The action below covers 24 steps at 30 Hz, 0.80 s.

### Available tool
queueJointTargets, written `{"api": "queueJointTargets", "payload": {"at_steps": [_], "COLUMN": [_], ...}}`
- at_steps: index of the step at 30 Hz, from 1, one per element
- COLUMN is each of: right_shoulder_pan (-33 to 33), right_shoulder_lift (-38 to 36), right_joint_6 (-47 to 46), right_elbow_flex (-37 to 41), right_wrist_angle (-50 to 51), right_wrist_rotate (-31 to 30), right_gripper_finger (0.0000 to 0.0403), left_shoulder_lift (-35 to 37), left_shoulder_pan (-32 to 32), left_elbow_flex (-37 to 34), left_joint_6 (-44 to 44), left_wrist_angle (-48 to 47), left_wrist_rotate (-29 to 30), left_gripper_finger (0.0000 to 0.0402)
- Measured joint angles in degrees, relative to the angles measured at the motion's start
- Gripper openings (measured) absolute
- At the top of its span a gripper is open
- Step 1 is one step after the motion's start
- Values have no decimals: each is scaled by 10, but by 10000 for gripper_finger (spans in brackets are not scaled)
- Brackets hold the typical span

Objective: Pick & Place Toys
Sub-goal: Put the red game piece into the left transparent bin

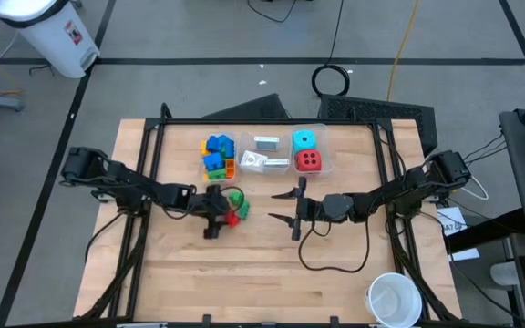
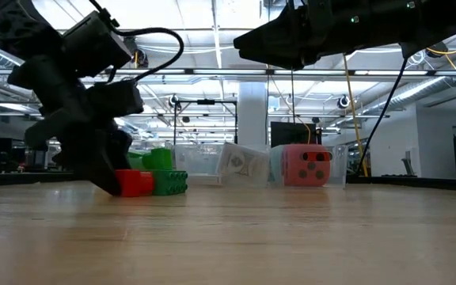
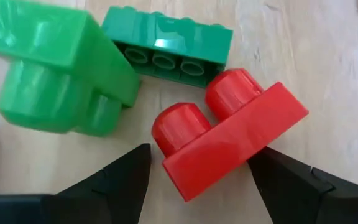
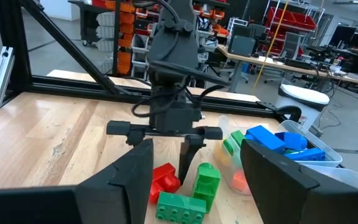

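A red two-stud brick (image 3: 229,140) lies on its side on the table, next to a long green brick (image 3: 166,50) and a chunky green brick (image 3: 55,68). My left gripper (image 3: 197,183) is open and low over the table, with one finger on each side of the red brick; it also shows in the high view (image 1: 222,217). My right gripper (image 1: 288,207) is open and empty, held above the table's middle and facing the left gripper. More bricks (image 1: 217,155), cards (image 1: 262,153) and a cyan and a red die (image 1: 306,151) lie in clear bins. My left gripper straddles the red brick with its fingers slanting down to the table. One finger (image 3: 278,180) stands right at the brick's short end (image 3: 272,134), and the other (image 3: 120,183) is a small gap off the opposite end. I cannot tell whether either finger touches the brick.
Three clear bins (image 1: 326,162) stand side by side at the far middle of the table. A white round cup (image 1: 395,299) stands at the near right corner. A cable (image 1: 335,260) loops above the table beside the right arm. Bare wood lies along the near edge.
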<state>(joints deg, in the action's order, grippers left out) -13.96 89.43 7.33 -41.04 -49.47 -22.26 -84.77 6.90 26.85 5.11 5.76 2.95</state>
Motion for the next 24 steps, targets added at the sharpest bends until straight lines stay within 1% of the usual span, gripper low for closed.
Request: {"api": "queueJointTargets", "payload": {"at_steps": [3,7,10,13,15,20,22,24], "right_shoulder_pan": [0,0,0,0,0,0,0,0], "right_shoulder_lift": [0,0,0,0,0,0,0,0], "right_joint_6": [-3,-6,-6,-6,-6,-6,-7,-6], "right_elbow_flex": [0,0,0,0,0,0,0,0], "right_wrist_angle": [0,0,0,0,0,0,0,0], "right_wrist_rotate": [0,0,0,0,1,1,1,1], "right_gripper_finger": [211,210,210,210,210,210,210,210], "left_shoulder_lift": [0,0,0,0,0,0,0,0], "left_shoulder_pan": [8,30,48,62,69,82,83,83], "left_elbow_flex": [-1,-1,-1,-1,-1,-1,-1,-1], "left_joint_6": [45,56,74,81,63,-58,-79,-82], "left_wrist_angle": [18,30,36,49,65,93,96,95], "left_wrist_rotate": [-12,-17,-42,-48,-45,-34,-26,-25], "left_gripper_finger": [273,273,273,273,273,273,273,273]}}
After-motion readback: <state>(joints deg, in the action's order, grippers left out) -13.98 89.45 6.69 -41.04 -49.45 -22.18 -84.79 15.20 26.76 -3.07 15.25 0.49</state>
